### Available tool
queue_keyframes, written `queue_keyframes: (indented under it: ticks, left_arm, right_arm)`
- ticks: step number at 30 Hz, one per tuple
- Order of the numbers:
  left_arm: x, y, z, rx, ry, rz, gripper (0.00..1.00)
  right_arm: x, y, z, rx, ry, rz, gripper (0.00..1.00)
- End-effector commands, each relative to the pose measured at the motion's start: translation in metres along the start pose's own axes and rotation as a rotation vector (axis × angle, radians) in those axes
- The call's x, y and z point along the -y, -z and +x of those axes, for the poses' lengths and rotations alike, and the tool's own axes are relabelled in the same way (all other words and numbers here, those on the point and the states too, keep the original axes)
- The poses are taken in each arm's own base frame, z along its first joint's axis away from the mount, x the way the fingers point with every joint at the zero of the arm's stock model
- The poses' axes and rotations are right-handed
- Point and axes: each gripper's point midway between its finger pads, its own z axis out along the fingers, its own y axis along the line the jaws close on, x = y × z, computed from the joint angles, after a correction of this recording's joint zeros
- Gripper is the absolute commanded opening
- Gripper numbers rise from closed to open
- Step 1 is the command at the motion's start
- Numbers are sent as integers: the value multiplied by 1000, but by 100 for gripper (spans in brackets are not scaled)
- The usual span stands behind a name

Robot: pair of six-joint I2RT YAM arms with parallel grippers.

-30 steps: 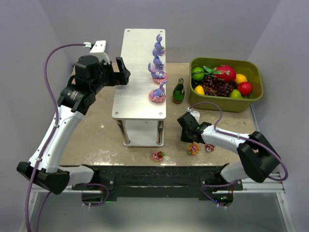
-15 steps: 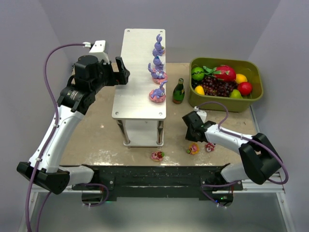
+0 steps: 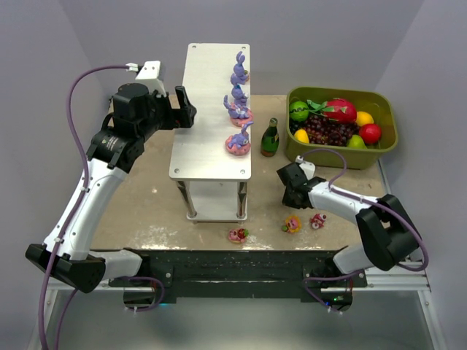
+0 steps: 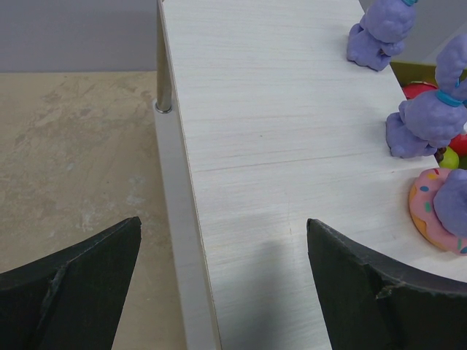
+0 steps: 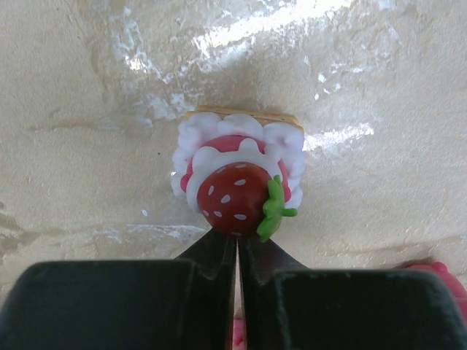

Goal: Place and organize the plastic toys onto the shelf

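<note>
Overhead, a worn beige surface [image 3: 146, 204] with pale scuffed patches lies between plain grey walls [image 3: 44, 58]. At its back right stand an olive-green plastic bin [image 3: 339, 159] of larger fruits and, just beside it, a dark green bottle [image 3: 270, 138].

The long narrow two-tier shelf [image 3: 208, 109] stands left of the bottle, with a pale white-silver top board, corner screws, thin metal legs and a lower white tier. Four purple long-eared plastic bunnies [image 3: 238, 106], two of them on round pink bases, stand in a row along the board's right edge.

Three tiny pink, red and yellow plastic pieces [image 3: 292, 224] lie on the surface near its front edge, one before the shelf and two further right. The right wrist view shows a fourth one up close: a small cake toy [image 5: 237, 179] with a biscuit base, white cream and a red strawberry on top.

The left fingers [image 4: 80, 292] are spread wide and grasp nothing, straddling the shelf's left edge, one over the board and one over the surface. The right fingers [image 5: 211, 262] are pressed together with only a thin slit between them, empty, their tips right at the cake toy; contact is unclear.
</note>
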Motion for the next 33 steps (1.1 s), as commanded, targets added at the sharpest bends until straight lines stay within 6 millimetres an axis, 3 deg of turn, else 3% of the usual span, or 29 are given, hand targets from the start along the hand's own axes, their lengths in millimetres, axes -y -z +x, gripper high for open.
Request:
queue_keyframes:
  ticks: [1, 2, 3, 4, 6, 9, 16, 26, 33]
  left_arm:
    - [0, -3, -8, 34, -20, 13, 99]
    - [0, -2, -9, 37, -20, 14, 99]
    - [0, -2, -9, 37, -23, 14, 100]
    - [0, -2, -10, 38, -24, 15, 99]
    - [-1, -2, -10, 41, -24, 12, 100]
    - [0, -4, -8, 37, -20, 18, 100]
    - [0, -4, -7, 32, -23, 24, 100]
    - [0, 0, -9, 38, -29, 23, 100]
    - [-3, 2, -11, 44, -29, 12, 100]
  right_arm:
    - [2, -3, -6, 6, 6, 26, 13]
    - [1, 0, -7, 10, 11, 16, 18]
    - [-1, 7, -11, 18, 7, -9, 34]
    - [0, 14, -12, 6, 21, -11, 40]
    - [0, 24, -12, -6, 27, -19, 50]
    - [3, 42, -17, -8, 10, -26, 56]
    - [-6, 49, -32, 29, -53, -42, 64]
    - [-13, 27, -63, 107, -52, 69, 71]
    - [-14, 18, -69, 128, -28, 101, 71]
